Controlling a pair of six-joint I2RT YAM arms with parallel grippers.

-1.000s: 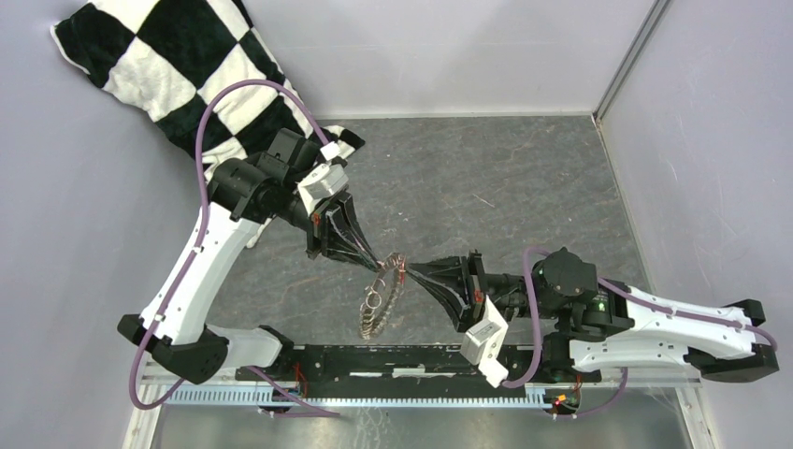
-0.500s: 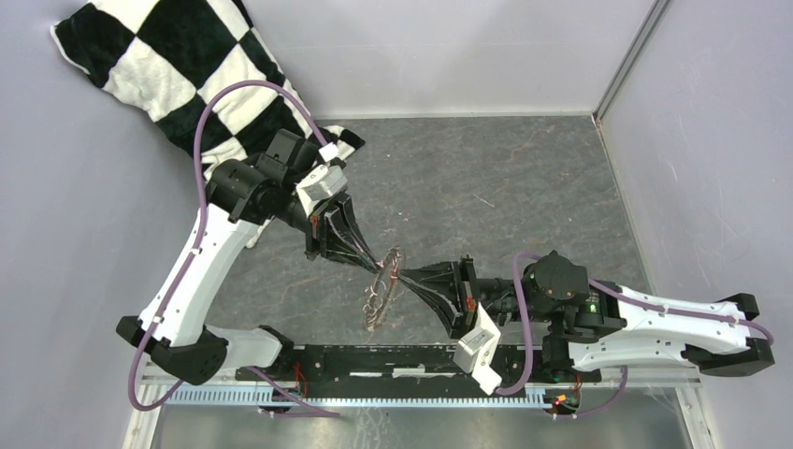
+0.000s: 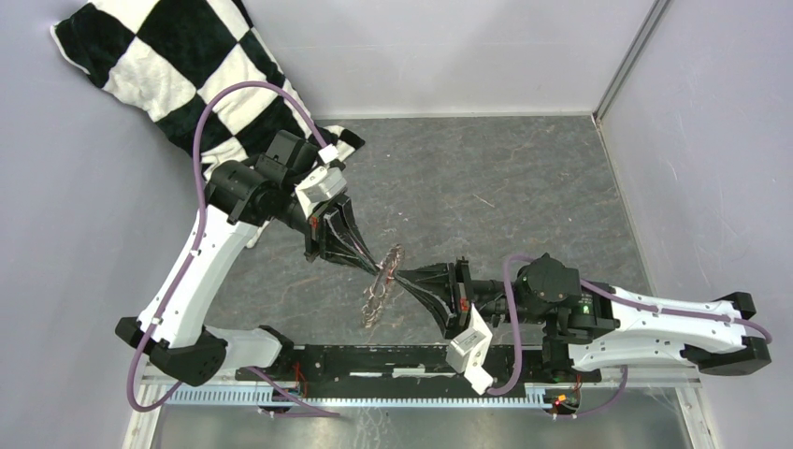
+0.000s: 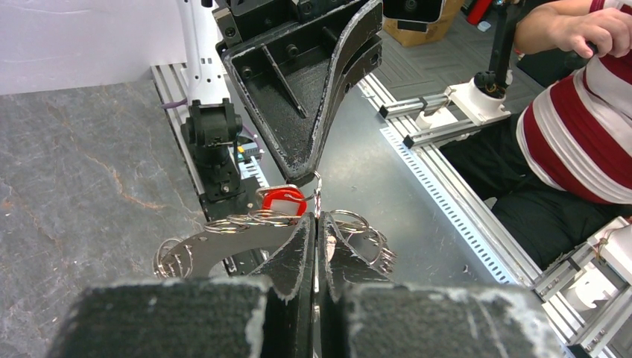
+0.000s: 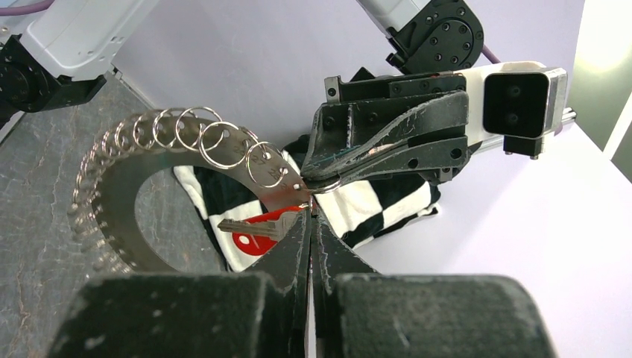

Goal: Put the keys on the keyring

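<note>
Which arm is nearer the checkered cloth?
Left. The left arm overlaps the cloth at its lower corner in the top view; the right arm is across the keyring from it.

On my screen the keyring [image 5: 127,216] shows silvery grey, and the key [image 5: 247,242] has a bright red head on a silver blade. The left gripper [image 3: 377,264] and right gripper [image 3: 400,277] are matt black, the arms [image 3: 192,271] white, the cables [image 3: 245,86] purple. The cloth [image 3: 178,65] is checked black and white (big squares), and the table [image 3: 505,178] is mottled dark grey.
</note>
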